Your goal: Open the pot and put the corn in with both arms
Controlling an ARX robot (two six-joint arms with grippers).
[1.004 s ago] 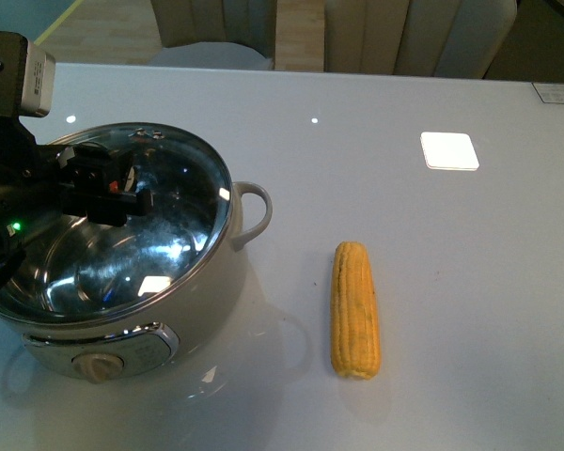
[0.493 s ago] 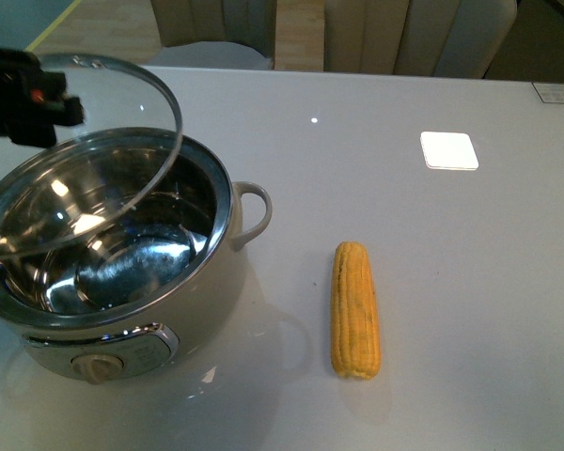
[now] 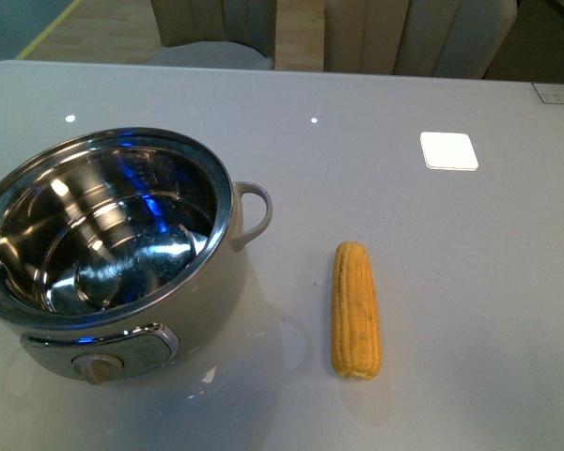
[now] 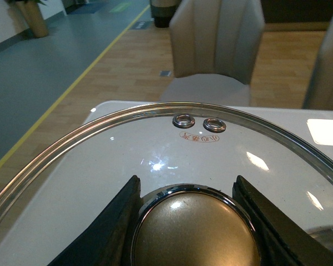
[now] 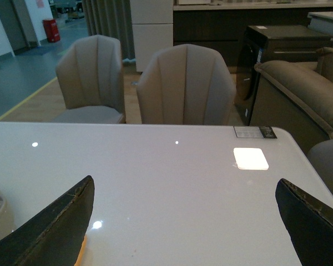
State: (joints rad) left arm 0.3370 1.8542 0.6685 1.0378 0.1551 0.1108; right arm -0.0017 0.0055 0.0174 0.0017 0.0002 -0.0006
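Note:
The cream-white pot (image 3: 122,310) stands open at the front left of the table, its shiny steel inside bare and its beige dial facing me. The yellow corn (image 3: 355,308) lies lengthwise on the table to the pot's right, apart from it. In the left wrist view my left gripper (image 4: 191,221) is shut on the bronze knob of the glass pot lid (image 4: 155,144), held off the pot and outside the front view. My right gripper (image 5: 186,221) is open and empty above the table; a sliver of the corn (image 5: 81,250) shows by one finger. Neither arm shows in the front view.
A bright white square patch (image 3: 448,150) lies on the table at the back right. Padded chairs (image 5: 186,83) stand behind the table's far edge. A sofa arm (image 5: 299,94) is off to the right.
The lid has been lifted off the pot and carried up and to the left, out of the front view together with my left arm. The pot now stands open. The corn has not moved.

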